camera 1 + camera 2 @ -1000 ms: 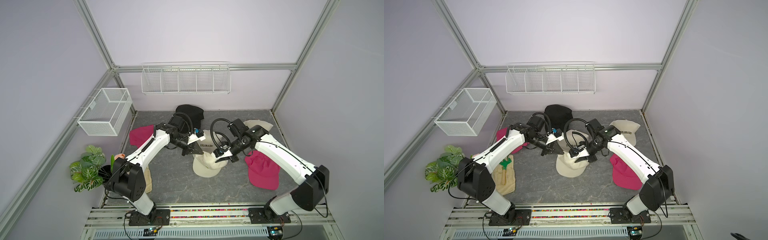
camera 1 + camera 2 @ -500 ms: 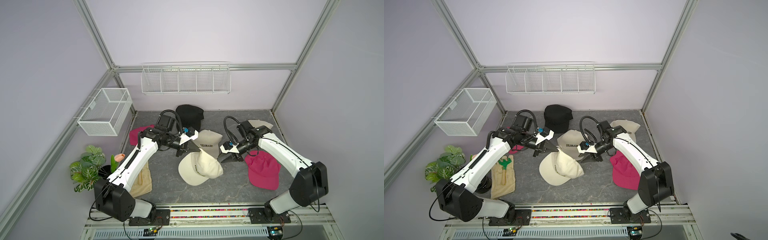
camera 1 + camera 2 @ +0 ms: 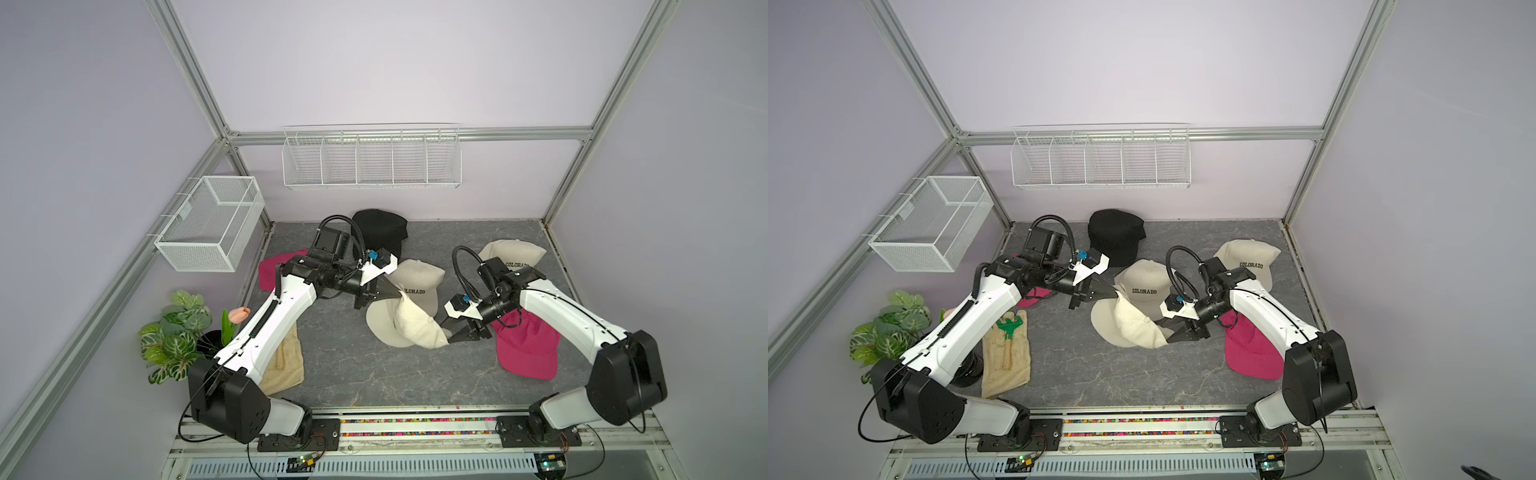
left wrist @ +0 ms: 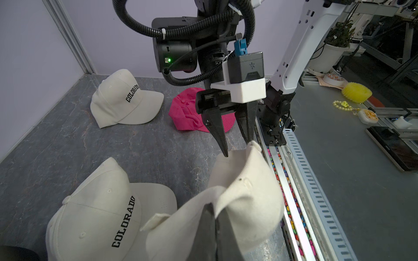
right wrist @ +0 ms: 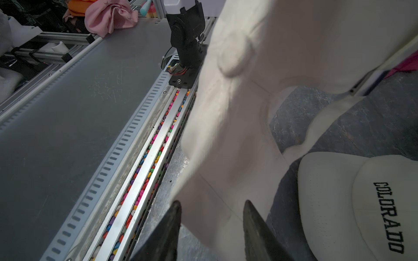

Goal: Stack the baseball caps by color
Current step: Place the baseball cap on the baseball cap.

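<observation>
My left gripper is shut on the rim of a cream cap, which hangs crumpled just above the mat. My right gripper stands open at the cap's other end, with its fabric loose between the fingers. A cream COLORADO cap lies right behind the held one. Another COLORADO cap is at the back right and a black cap at the back. One pink cap lies under my right arm, another under my left.
A beige cloth bag lies front left beside a potted plant. A wire basket hangs on the left wall and a wire rack on the back wall. The arms' rail runs along the front edge.
My right gripper's jaws have parted and let go of the cream cap's edge. The cap went up a little with the left gripper.
</observation>
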### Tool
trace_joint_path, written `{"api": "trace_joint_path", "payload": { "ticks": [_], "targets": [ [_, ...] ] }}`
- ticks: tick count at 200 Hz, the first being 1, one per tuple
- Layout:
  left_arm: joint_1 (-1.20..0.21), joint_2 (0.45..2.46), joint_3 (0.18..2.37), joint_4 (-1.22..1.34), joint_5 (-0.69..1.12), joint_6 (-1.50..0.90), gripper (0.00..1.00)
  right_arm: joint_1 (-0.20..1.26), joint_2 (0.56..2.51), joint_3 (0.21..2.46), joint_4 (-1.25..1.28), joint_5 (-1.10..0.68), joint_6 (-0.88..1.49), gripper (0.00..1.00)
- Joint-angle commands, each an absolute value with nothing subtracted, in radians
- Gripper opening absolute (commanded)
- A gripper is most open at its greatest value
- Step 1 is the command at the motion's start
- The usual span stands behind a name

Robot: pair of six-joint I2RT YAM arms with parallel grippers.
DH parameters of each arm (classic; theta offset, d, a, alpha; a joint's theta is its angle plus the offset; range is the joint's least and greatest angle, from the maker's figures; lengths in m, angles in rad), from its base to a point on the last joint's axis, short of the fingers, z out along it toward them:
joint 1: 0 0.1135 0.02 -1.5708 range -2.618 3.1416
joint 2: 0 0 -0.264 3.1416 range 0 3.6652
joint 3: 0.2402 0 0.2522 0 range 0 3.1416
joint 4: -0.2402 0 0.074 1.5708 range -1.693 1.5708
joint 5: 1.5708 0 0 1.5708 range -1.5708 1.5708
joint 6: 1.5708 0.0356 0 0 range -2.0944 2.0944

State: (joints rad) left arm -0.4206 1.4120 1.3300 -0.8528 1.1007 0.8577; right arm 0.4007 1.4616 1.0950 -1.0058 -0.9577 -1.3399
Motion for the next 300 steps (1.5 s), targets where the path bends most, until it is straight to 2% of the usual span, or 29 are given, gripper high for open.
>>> {"api": "trace_joint_path", "payload": {
  "ticks": [1,68,93,104,142,167,212,252,300],
  "targets": [
    [-0.414,1.421,1.348,-0.857,1.114,0.858,0.00,0.380,1.403,1.053,-0.926,-0.923,-1.263,0.48],
    [-0.413,1.425,1.346,-0.860,1.131,0.865,0.00,0.377,1.403,1.004,-0.820,-0.936,-1.238,0.51],
    [-0.413,1.428,1.347,-0.861,1.126,0.864,0.00,0.377,1.432,1.017,-0.806,-0.941,-1.241,0.48],
    [-0.411,1.430,1.347,-0.860,1.122,0.865,0.00,0.377,1.446,1.021,-0.810,-0.933,-1.243,0.42],
    [-0.400,1.453,1.340,-0.827,1.060,0.839,0.00,0.283,1.470,1.089,-0.917,-0.953,-1.289,0.07],
    [-0.381,1.507,1.339,-0.699,0.993,0.696,0.00,0.252,1.507,1.181,-0.950,-0.938,-1.313,0.07],
    [-0.381,1.628,1.400,-0.625,0.870,0.569,0.00,0.220,1.692,1.461,-1.225,-0.868,-1.473,0.06],
    [-0.381,1.719,1.514,-0.692,0.824,0.570,0.00,0.209,1.890,1.726,-1.483,-0.858,-1.611,0.07],
    [-0.370,1.806,1.614,-0.774,0.825,0.602,0.00,0.179,2.045,1.925,-1.604,-0.825,-1.630,0.10]
  ]
}}
